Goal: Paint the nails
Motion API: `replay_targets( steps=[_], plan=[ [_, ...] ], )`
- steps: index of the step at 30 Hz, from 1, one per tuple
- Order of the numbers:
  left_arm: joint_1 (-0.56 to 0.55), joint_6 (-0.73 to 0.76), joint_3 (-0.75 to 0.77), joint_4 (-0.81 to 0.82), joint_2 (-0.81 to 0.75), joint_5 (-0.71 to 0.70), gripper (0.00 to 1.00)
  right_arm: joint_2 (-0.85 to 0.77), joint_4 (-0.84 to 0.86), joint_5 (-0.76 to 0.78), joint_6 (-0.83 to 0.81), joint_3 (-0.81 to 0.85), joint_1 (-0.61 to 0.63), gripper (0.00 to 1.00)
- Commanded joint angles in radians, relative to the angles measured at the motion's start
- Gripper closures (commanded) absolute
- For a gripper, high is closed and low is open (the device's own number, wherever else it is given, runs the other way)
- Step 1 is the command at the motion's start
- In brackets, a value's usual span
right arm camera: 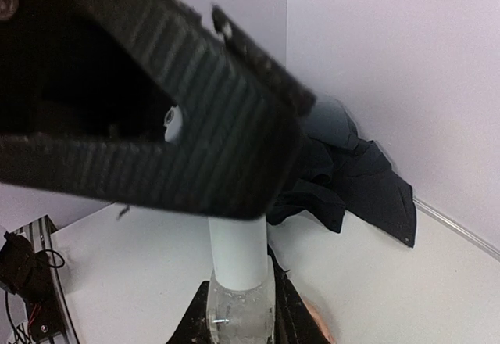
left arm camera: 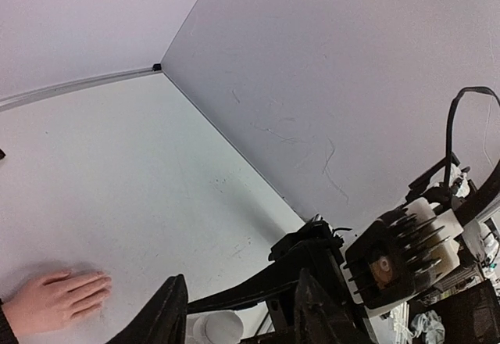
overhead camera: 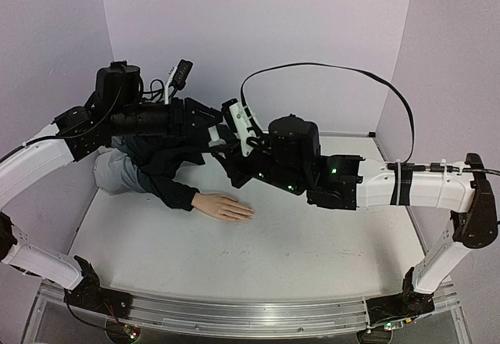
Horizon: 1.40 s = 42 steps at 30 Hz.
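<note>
As right arm (overhead camera: pixel 414 186) stretches leftward, jaws gripping bottle (right arm camera: pixel 234 313).

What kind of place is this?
Probably a robot test lab, not a nail salon: plain lilac walls box in a white table, two robot arms are bolted to a metal rail at its edge, and a fake hand lies on it.

Checked everything, and honestly there's no text I can read anywhere. The clear bottle (right arm camera: pixel 234 310) in my right gripper (right arm camera: pixel 238 324) has no legible label and its white cap (right arm camera: pixel 238 258) is plain. My right arm (overhead camera: pixel 422 188) only shows small green lights (overhead camera: pixel 332 170), no lettering I can make out.
</note>
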Motion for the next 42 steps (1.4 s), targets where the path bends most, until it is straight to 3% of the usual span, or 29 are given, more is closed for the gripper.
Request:
replay_targets(
  steps=[1,5,11,13,16,20,21,24,26,30,32,33,36,38,40,42],
  plan=[
    [0.003,-0.009,-0.001,0.056,0.01,-0.01,0.56,0.005,0.06,0.054,-0.024,0.082,0.009,1.0],
    [0.001,-0.001,0.001,0.056,0.021,-0.001,0.65,0.018,0.059,0.066,-0.027,0.101,0.012,1.0],
    [0.002,0.024,0.001,0.056,0.043,0.02,0.88,0.027,0.061,0.066,-0.033,0.121,0.012,1.0],
    [0.0,0.043,0.0,0.056,0.053,0.06,0.97,0.02,0.066,0.054,-0.035,0.119,0.013,1.0],
    [-0.001,0.099,0.008,0.057,0.068,0.168,1.0,-0.012,0.084,-0.001,-0.055,0.102,0.01,1.0],
    [-0.01,0.223,0.027,0.057,0.09,0.44,1.0,-0.089,0.087,-0.359,-0.061,0.08,-0.042,1.0],
    [-0.014,0.254,0.03,0.057,0.09,0.521,1.0,-0.114,0.09,-0.516,-0.049,0.074,-0.072,1.0],
    [-0.021,0.311,0.048,0.057,0.102,0.761,1.0,-0.134,0.14,-1.233,-0.001,0.068,-0.18,1.0],
    [-0.025,0.32,0.068,0.057,0.107,0.857,1.0,-0.14,0.15,-1.482,-0.014,0.069,-0.187,1.0],
    [-0.041,0.334,0.087,0.059,0.087,0.871,1.0,-0.177,0.15,-1.41,-0.012,0.014,-0.209,1.0],
    [-0.042,0.322,0.088,0.06,0.073,0.787,0.99,-0.194,0.15,-1.306,-0.012,-0.016,-0.212,1.0],
    [-0.042,0.311,0.088,0.062,0.064,0.735,0.89,-0.204,0.149,-1.256,-0.013,-0.031,-0.211,1.0],
    [-0.025,0.265,0.07,0.055,0.03,0.523,0.45,-0.241,0.142,-0.973,-0.024,-0.087,-0.212,1.0],
    [-0.006,0.23,0.044,0.055,-0.004,0.415,0.22,-0.259,0.129,-0.779,-0.03,-0.118,-0.211,1.0],
    [0.007,0.195,0.018,0.051,-0.033,0.313,0.09,-0.264,0.116,-0.624,-0.032,-0.136,-0.211,1.0],
    [0.017,0.149,0.0,0.045,-0.058,0.212,0.03,-0.253,0.109,-0.503,-0.017,-0.141,-0.21,1.0]
  ],
)
